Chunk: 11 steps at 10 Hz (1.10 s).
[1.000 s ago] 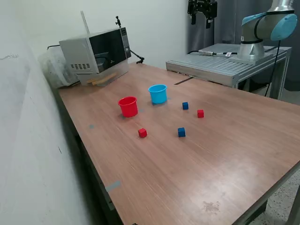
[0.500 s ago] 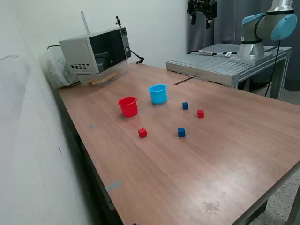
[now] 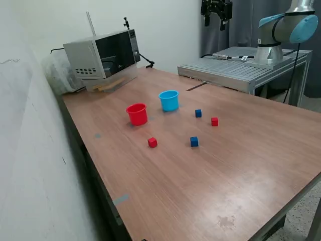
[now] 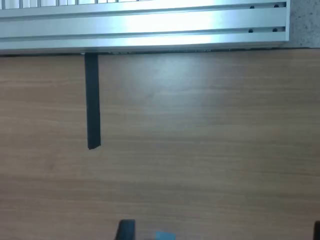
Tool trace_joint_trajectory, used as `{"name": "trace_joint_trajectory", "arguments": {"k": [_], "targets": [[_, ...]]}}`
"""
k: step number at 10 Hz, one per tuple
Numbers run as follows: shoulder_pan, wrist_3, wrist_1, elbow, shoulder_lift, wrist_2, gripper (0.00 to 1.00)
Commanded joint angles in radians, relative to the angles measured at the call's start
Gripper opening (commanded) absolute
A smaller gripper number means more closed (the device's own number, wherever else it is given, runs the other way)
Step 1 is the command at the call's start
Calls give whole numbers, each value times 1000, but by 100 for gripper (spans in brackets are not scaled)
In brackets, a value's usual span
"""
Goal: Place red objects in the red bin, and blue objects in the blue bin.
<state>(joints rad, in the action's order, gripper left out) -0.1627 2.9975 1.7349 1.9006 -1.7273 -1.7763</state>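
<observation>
Wooden table point(image 3: 241, 150) carries red cup point(image 3: 137, 114) and blue cup point(image 3: 169, 100) mid-frame, cubes scattered just below and right. Tool point(image 3: 216, 9) hangs at top, empty, fingers apart.

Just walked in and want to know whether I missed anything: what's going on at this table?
Nothing has been sorted yet. The claw hangs high above the table's far end, holding nothing. Two red cubes and two blue cubes sit loose on the wooden table. The red cup and blue cup stand upright side by side near the microwave, with no cube visible inside them.
</observation>
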Motion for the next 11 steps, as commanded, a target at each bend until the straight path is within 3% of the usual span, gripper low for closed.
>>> {"name": "trace_joint_trajectory", "arguments": {"k": [1,6,7,8,11], "targets": [[0,1,0,2,0,0,100],[-5,-8,14,0,0,3,100],[-3,-9,50,5,8,50,100],[2,-15,140,6,26,140,100],[52,-8,298,15,202,260,100]]}}
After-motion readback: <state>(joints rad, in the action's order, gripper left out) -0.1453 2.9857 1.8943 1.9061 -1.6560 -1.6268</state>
